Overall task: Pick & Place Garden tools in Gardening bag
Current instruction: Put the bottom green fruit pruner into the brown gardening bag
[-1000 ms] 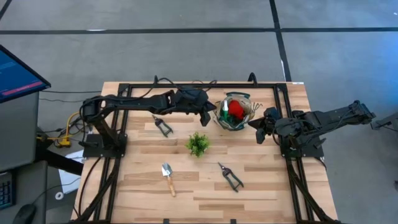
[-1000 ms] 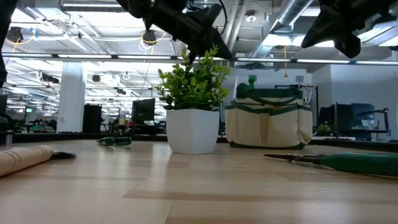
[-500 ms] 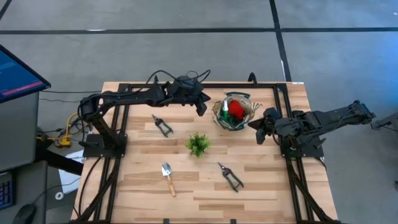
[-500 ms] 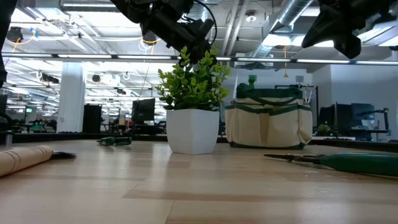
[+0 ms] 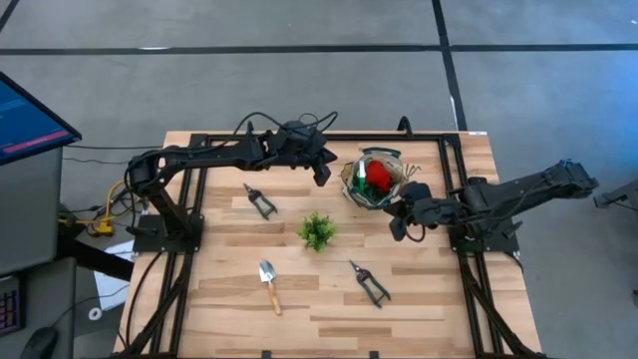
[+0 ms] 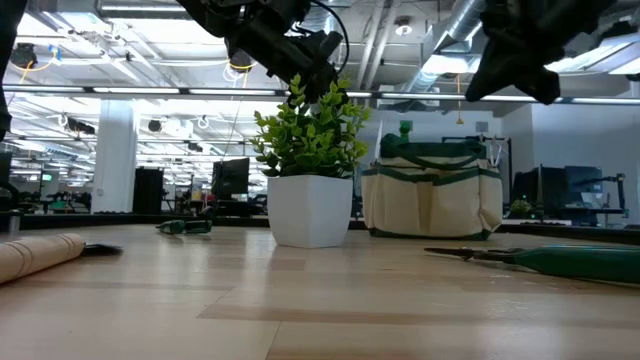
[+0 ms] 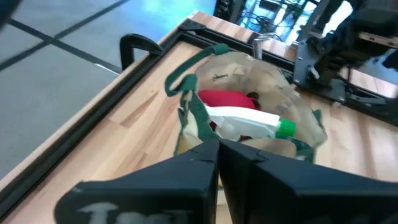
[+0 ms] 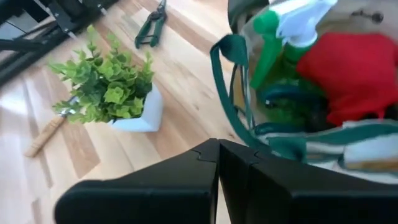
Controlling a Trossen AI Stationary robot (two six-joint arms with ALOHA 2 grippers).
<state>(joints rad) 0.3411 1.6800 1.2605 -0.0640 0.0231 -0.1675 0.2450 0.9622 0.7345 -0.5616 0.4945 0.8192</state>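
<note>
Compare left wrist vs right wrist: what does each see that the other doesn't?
Left wrist only: the black clamp on the table edge, the floor beyond it, and the right arm's base.
Right wrist only: the potted plant, green-handled shears and a wooden tool handle on the table.
Both: the gardening bag holding the spray bottle and red gloves, each view looking past its own shut jaws.

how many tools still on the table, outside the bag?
3: shears below the left arm, trowel at front left, shears at front centre. Others may hide under the arms.
</note>
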